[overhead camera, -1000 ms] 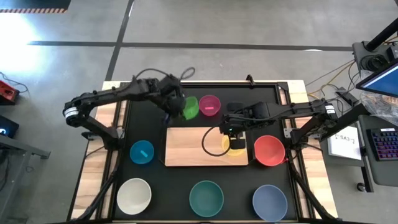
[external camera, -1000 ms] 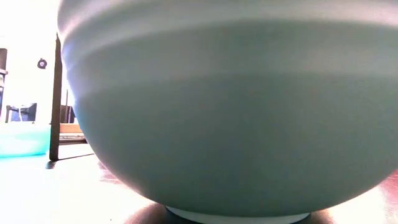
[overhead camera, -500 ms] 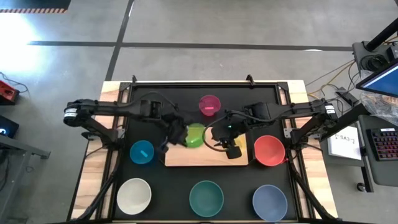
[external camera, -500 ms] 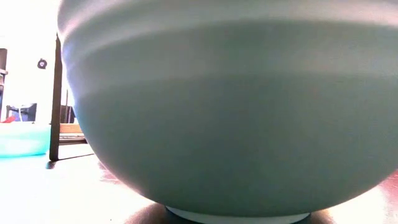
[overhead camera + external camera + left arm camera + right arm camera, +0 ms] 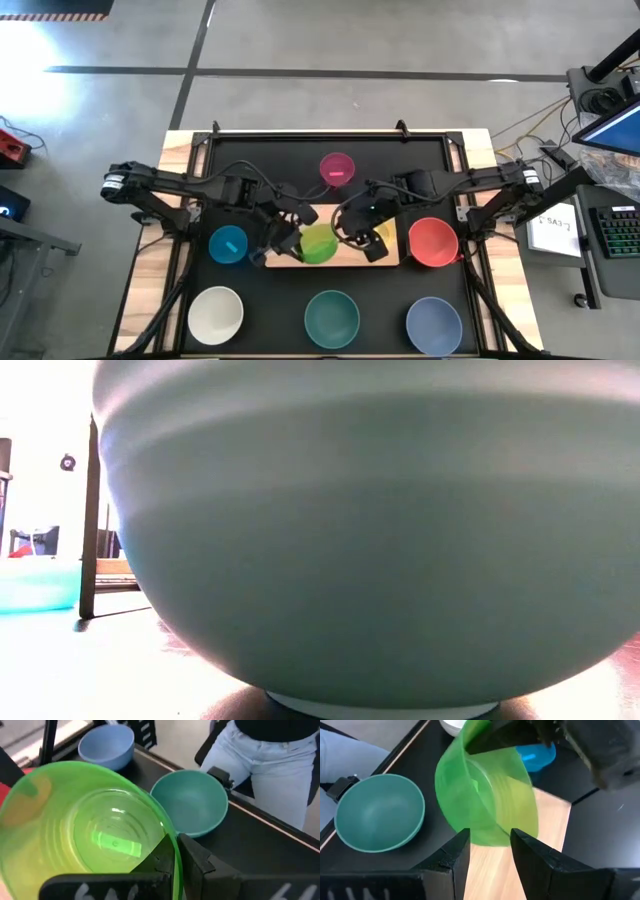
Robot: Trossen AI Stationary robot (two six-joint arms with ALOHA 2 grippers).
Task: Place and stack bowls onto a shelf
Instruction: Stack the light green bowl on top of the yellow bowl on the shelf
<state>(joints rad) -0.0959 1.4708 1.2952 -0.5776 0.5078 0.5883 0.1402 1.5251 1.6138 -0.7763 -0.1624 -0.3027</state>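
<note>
**Green bowl held over the shelf, both arms at the board**

While you check the high view, note that the left gripper (image 5: 290, 236) holds the small round green plastic bowl (image 5: 318, 243) by its rim, above the front edge of the flat light-wood shelf board (image 5: 352, 254). In the left wrist view the rim of the green bowl (image 5: 85, 825) is clamped between the dark fingers (image 5: 192, 857), one inside the rim and one outside.

The right gripper (image 5: 362, 238) sits just beside the green bowl, over the right part of the shelf. In the right wrist view its fingers (image 5: 452, 857) stand apart with nothing between them, and the green bowl (image 5: 485, 805) hangs tilted just beyond them. A small yellow-green plastic bowl (image 5: 383, 233) rests on the shelf, largely hidden under the right gripper.

Locate the other bowls on the black worktop (image 5: 270, 160):
- small magenta bowl (image 5: 337, 169), behind the shelf;
- small blue bowl (image 5: 228, 244), left of the shelf;
- larger red bowl (image 5: 433, 241), right of the shelf;
- larger white bowl (image 5: 216, 314), teal bowl (image 5: 331, 317) and grey-blue bowl (image 5: 434, 324), in a row along the front.

The low view is almost filled by the teal bowl (image 5: 370, 540).
</note>
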